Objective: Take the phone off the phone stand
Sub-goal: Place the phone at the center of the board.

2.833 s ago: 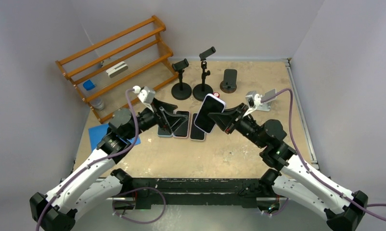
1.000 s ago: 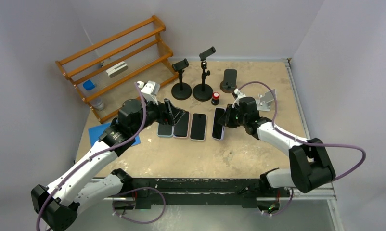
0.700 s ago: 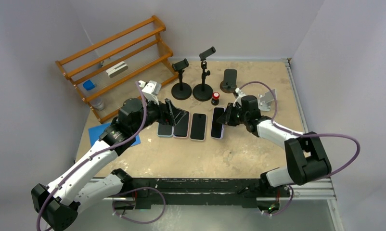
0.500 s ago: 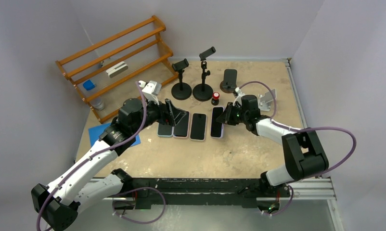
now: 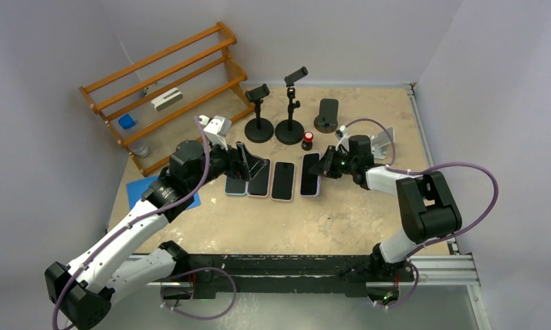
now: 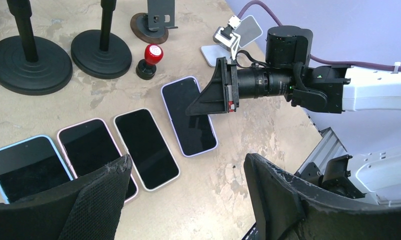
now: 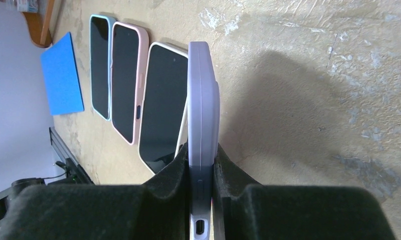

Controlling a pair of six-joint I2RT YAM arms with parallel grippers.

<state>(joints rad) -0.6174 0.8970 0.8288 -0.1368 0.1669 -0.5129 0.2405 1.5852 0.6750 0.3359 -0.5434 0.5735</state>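
Slim lavender phone (image 7: 203, 125) between black padded jaws

The sandy table (image 5: 341, 213) carries a row of phones: a light blue phone (image 6: 28, 167), a pink phone (image 6: 88, 147), a white phone (image 6: 143, 145), and rightmost a lavender phone (image 6: 188, 117), whose contact with the table is unclear. Farther back stand two black round-based phone stands (image 5: 259, 129), a brown-based stand (image 5: 326, 122) and a red-capped knob (image 5: 307, 141). A wooden rack (image 5: 163, 89) sits far left, and a blue mat (image 5: 137, 191) near left.
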